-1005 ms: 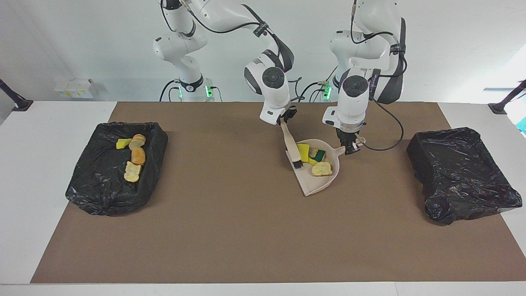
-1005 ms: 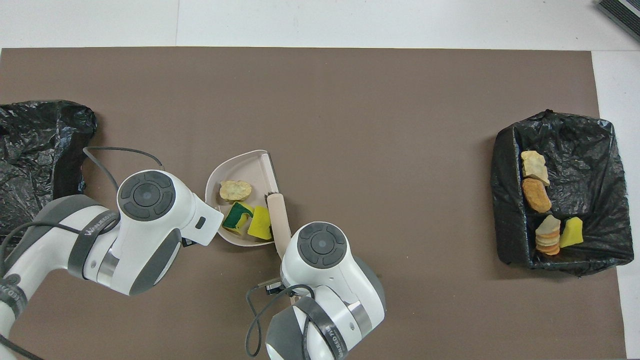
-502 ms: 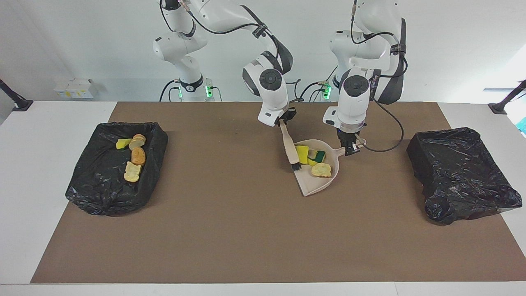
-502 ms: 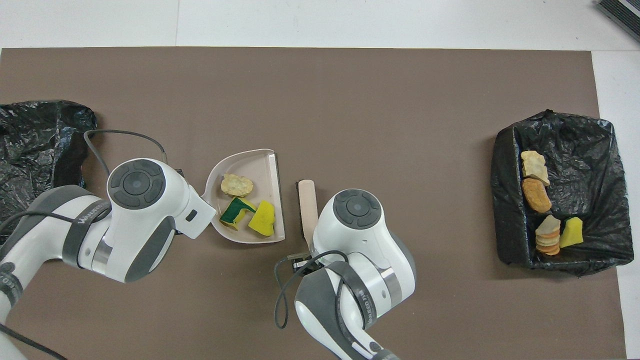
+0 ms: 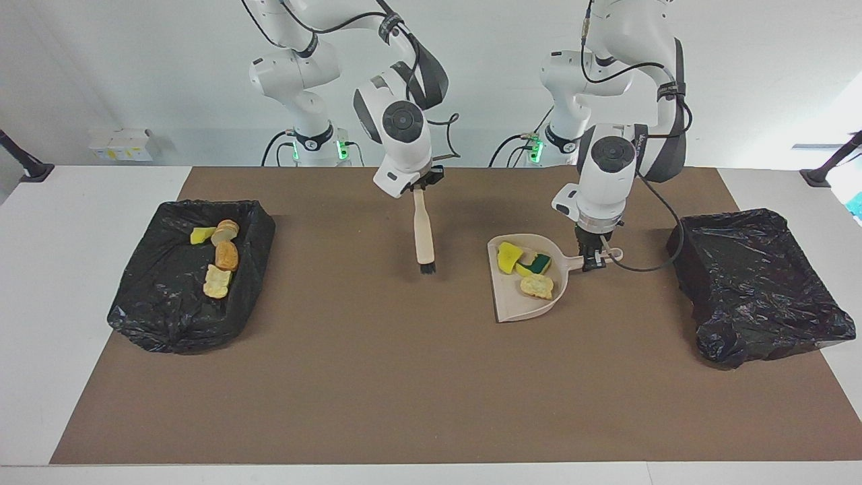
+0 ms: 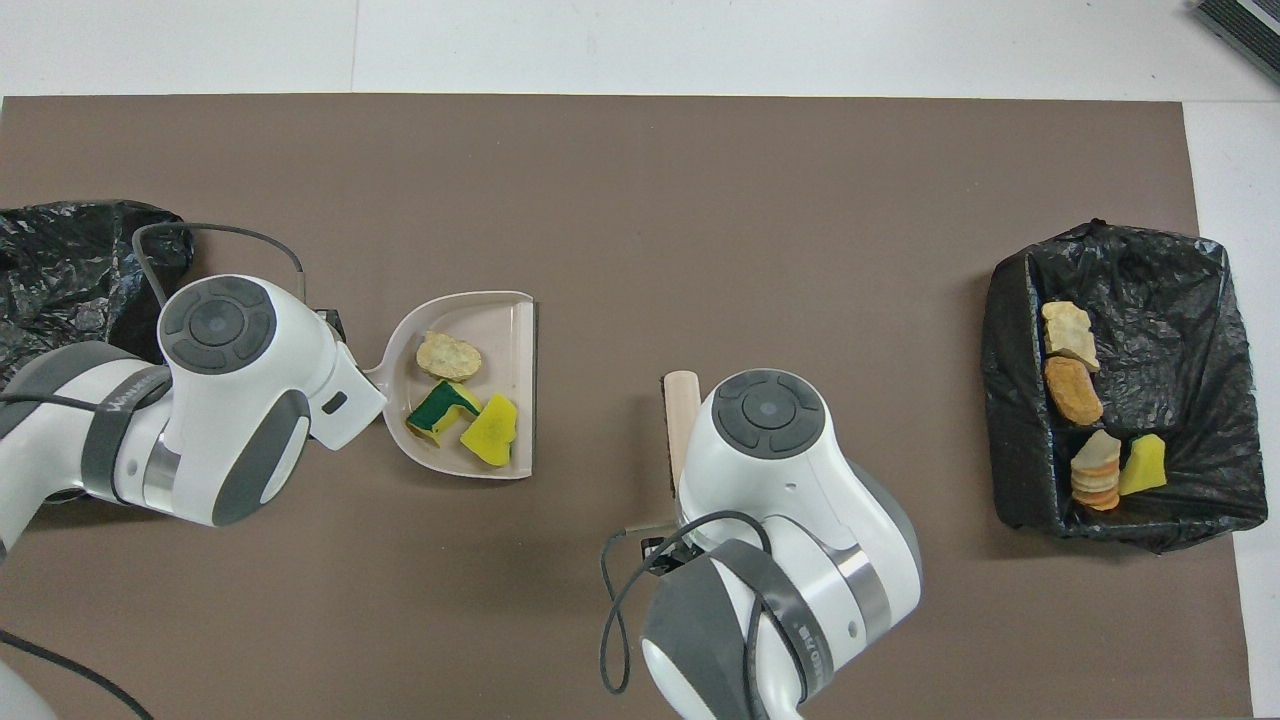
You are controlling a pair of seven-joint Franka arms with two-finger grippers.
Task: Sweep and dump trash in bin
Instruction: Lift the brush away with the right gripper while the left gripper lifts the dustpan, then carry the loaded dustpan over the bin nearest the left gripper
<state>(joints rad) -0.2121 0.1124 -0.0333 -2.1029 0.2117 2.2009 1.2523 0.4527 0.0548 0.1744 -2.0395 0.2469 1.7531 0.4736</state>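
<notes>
- Right gripper is hanging in the air over the brown mat, toward the robots' end, with its fingers clamped tight on the top of the beige brush. The brush is slanting down and away from the robots, black bristles at the bottom, and it's well apart from the dustpan.
- Left gripper is pinching the stubby handle of the beige dustpan, fingers closed narrow around it. From the facing view I can't really tell whether the pan is sitting on the mat or floating just above it.
- Three bits of trash are riding in the dustpan: a yellow sponge chunk, a green-layered sponge just beside it, and a crusty bread piece a little farther from the robots.
- Four more scraps are already lying in the black-bagged bin at the right arm's end: one yellow sponge bit and three bread pieces, lined up along the bin's inner edge.
- Another black-bagged bin is sitting at the left arm's end, near the left gripper.
- Writing: there's grey lettering on the dark band around the left arm's wrist in the overhead view, and the same on the right arm's band, but I'm not managing to read either.
- A small white box is sitting by the wall past the table, label too tiny to read.
</notes>
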